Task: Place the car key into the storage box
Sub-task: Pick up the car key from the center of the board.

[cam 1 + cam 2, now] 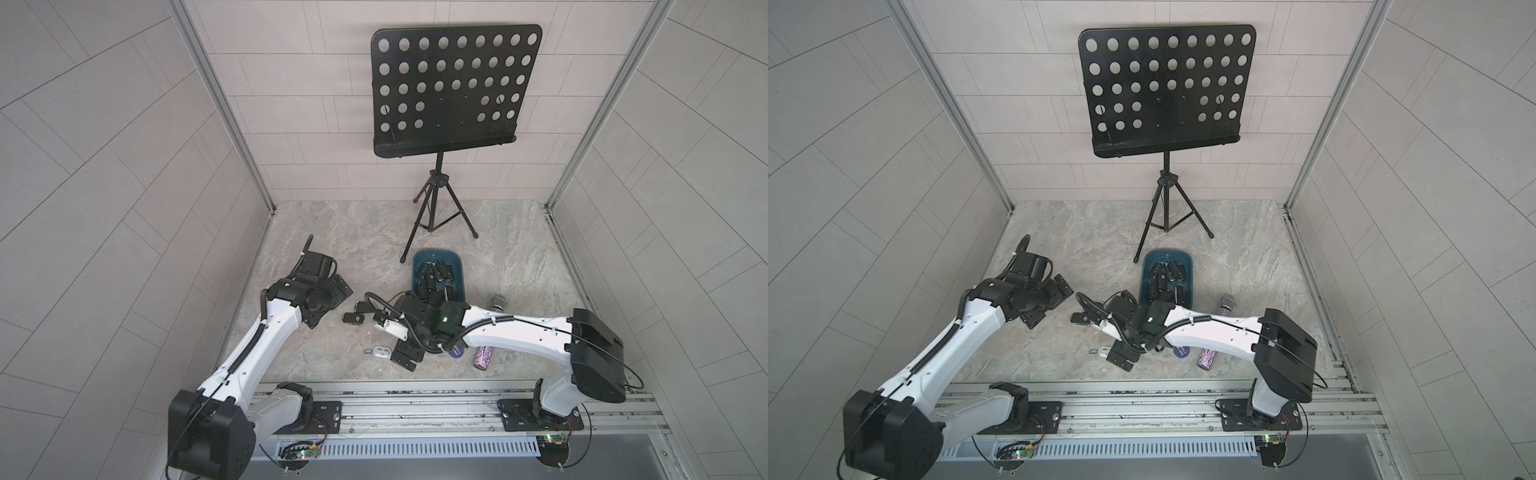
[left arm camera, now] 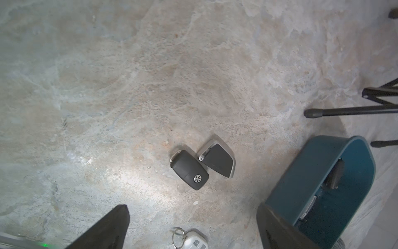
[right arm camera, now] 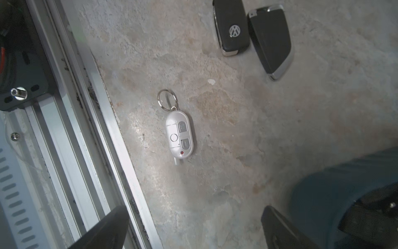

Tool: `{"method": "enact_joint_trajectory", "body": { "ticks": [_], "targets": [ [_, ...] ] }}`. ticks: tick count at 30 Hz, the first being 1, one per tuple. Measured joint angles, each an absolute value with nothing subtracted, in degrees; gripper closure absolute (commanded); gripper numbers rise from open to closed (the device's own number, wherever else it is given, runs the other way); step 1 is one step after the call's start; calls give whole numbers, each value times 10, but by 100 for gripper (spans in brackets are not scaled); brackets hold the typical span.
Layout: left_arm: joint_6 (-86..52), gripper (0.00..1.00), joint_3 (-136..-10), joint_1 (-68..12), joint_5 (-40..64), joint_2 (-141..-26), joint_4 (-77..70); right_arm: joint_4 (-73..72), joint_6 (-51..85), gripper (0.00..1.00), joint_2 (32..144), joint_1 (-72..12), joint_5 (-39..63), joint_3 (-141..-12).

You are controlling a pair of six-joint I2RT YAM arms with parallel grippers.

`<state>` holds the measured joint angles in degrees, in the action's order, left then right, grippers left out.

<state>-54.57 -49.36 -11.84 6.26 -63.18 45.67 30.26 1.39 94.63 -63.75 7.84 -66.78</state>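
**Progress.** The storage box (image 1: pixel 437 253) stands upright on the table (image 1: pixel 340 232), centre-far, just near of the music stand's (image 1: pixel 453 87) feet. In both top views it holds a heap of black key fobs, too tangled to count. The bulk of the job appears to be done.

**Outstanding.** Three keys lie outside the box, flat on the table:
- A black flip key (image 2: pixel 190 172) lies left of the box and near it.
- A black fob with silver edging (image 2: pixel 217 160) touches or all but touches the flip key, on the box's side.
- A white fob (image 3: pixel 179 137) with a split ring lies nearer, close to the front rail (image 3: pixel 103 120) and apart from the other two.

**Grippers.**
- The left gripper (image 2: pixel 192 207) hangs over the table left of the two black keys, with its jaws spread wide and nothing between them.
- The right gripper (image 3: pixel 195 208) hangs above the white fob, with its jaws also wide and empty.
- No pick is in hand. In judgement, the white fob is the likeliest next candidate.

**Markings.**
- The flip key carries a round VW emblem, which is legible in both wrist views.
- The white fob shows two grey buttons and a red dot, with no readable text.
- A dark blue disc (image 1: pixel 456 352) carries pale lettering under the right arm. It is partly hidden and too small to read.
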Motion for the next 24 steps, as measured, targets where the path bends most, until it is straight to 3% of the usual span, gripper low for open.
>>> {"method": "enact_joint_trajectory", "body": {
  "ticks": [12, 24],
  "targets": [
    [-559, 0, -381, -33, 212, -602, 452, 312, -17, 5, 1072, -663, 68, -756],
    [-516, 0, -371, 37, 305, -623, 462, 335, -44, 9, 1149, -663, 28, -817]
  ]
}}
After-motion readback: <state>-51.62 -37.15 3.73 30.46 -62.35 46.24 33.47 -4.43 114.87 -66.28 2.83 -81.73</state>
